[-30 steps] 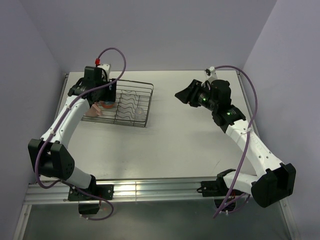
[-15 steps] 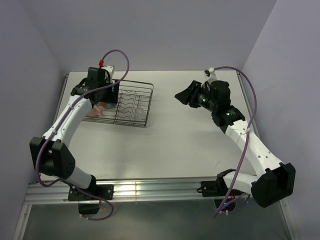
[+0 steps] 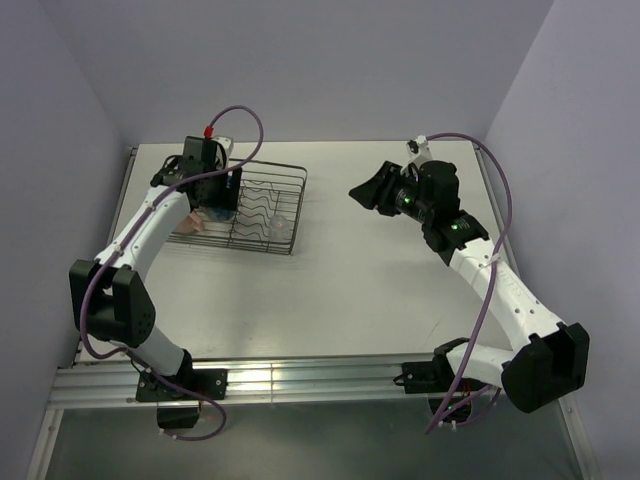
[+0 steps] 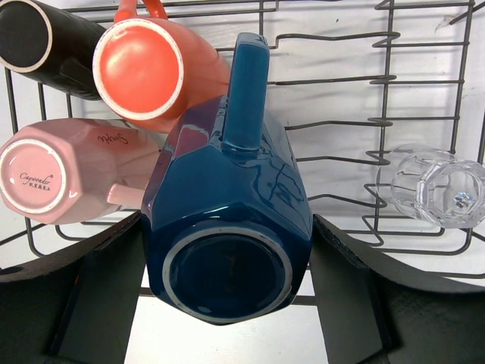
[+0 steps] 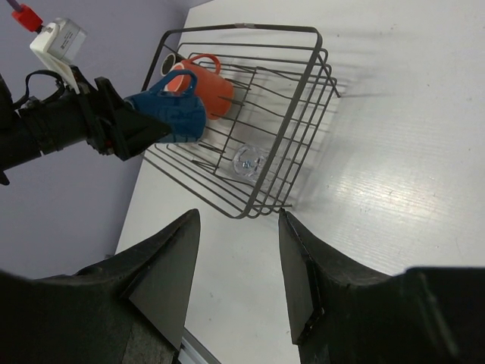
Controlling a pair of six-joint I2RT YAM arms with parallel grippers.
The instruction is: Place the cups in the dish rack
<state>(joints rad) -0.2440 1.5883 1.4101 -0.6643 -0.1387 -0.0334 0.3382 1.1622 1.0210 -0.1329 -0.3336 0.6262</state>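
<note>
On the white bench [image 3: 380,290]: rectangular dark wire dish rack [image 3: 258,205]; over its left end the left fingers [image 4: 98,296], spread wide, clamp a glossy blue handled mug [image 4: 227,220]; right fingers [image 5: 163,280] half apart, empty. Hazard: it drops onto the orange mug [image 4: 144,72] and pink mug [image 4: 68,178] lying beneath, chipping them; clear glass tumbler [image 4: 439,189] lies apart

A pale white table [image 3: 380,290] spreads beneath my right claw [image 3: 363,192]. Plain lilac walls [image 3: 300,60] rise beyond it and at both sides.
</note>
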